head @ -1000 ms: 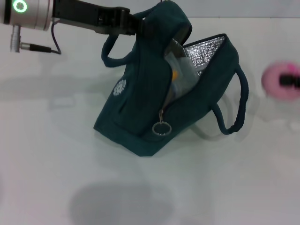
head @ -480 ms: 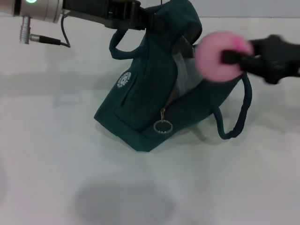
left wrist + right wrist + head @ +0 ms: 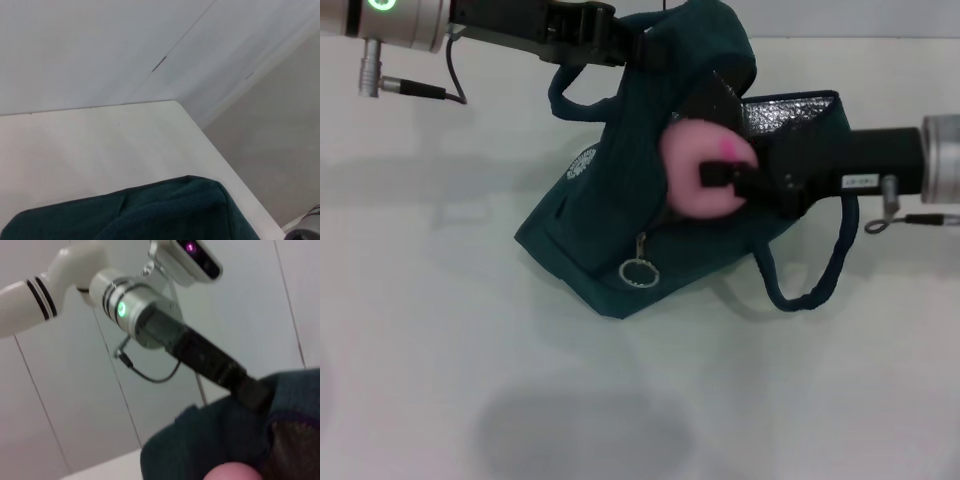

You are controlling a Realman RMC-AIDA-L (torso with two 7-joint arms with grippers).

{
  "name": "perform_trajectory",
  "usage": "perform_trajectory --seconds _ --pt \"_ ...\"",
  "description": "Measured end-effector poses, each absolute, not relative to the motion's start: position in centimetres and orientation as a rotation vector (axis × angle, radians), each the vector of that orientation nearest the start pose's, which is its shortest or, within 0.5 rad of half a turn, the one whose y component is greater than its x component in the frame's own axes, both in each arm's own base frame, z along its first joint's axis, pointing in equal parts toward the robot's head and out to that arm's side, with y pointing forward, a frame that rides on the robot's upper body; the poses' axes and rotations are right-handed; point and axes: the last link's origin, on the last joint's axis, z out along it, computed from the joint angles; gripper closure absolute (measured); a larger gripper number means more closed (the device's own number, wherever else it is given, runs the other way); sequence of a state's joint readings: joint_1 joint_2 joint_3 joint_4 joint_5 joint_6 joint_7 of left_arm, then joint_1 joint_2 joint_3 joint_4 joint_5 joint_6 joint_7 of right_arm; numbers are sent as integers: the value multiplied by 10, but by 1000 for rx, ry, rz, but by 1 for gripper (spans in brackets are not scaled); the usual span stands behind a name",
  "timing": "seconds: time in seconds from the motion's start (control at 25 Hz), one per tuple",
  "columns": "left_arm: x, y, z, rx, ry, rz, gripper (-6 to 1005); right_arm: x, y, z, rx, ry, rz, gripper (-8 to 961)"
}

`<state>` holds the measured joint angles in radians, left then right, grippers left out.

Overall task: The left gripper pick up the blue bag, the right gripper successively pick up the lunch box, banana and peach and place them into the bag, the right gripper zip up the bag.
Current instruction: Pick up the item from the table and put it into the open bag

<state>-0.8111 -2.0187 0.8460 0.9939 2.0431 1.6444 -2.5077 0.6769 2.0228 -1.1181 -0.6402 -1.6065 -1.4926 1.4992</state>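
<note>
Left claw (image 3: 620,50) is clamped on the top edge of the bag (image 3: 620,200), up by one handle, holding that side lifted so the bag sits tilted on the tabletop (image 3: 470,350) with its mouth gaping toward the right arm. Right claw (image 3: 725,178) has its fingers closed on the peach (image 3: 695,175), reaching in from the right; peach hangs right at the opening, over the zip line, not yet inside as far as I can tell. Foil lining (image 3: 790,112) shows behind the right arm. Zipper pull ring (image 3: 639,272) dangles at the low front corner, zip open. Lunch box and banana aren't visible from here, the peach and arm block the view into the bag. For this step I'd push the peach deeper past the rim and down toward the lining before letting go; released at the lip it would likely roll off the sloped fabric onto the tabletop. Left claw should keep the edge high and steady so the mouth doesn't sag shut on the arm. Come back out along the same line, clear of the loose handle (image 3: 820,280) hanging under the wrist. Surface is a plain white tabletop, smooth, faint shadows, nothing else on it nearby. Room is bare: white panelled wall (image 3: 100,45) behind, table corner (image 3: 175,102) seen from the left wrist.
</note>
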Motion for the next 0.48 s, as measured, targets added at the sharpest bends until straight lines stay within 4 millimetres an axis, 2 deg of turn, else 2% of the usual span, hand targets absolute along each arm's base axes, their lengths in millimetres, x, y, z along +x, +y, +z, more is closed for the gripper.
perform_trajectory --seconds 0.24,0.48 --pt "-125 397 51 -2729 -1368 -568 949 171 363 -39 -2985 511 752 914" --pt "-127 397 51 -2724 -1376 -567 949 174 365 -39 -2961 553 728 918"
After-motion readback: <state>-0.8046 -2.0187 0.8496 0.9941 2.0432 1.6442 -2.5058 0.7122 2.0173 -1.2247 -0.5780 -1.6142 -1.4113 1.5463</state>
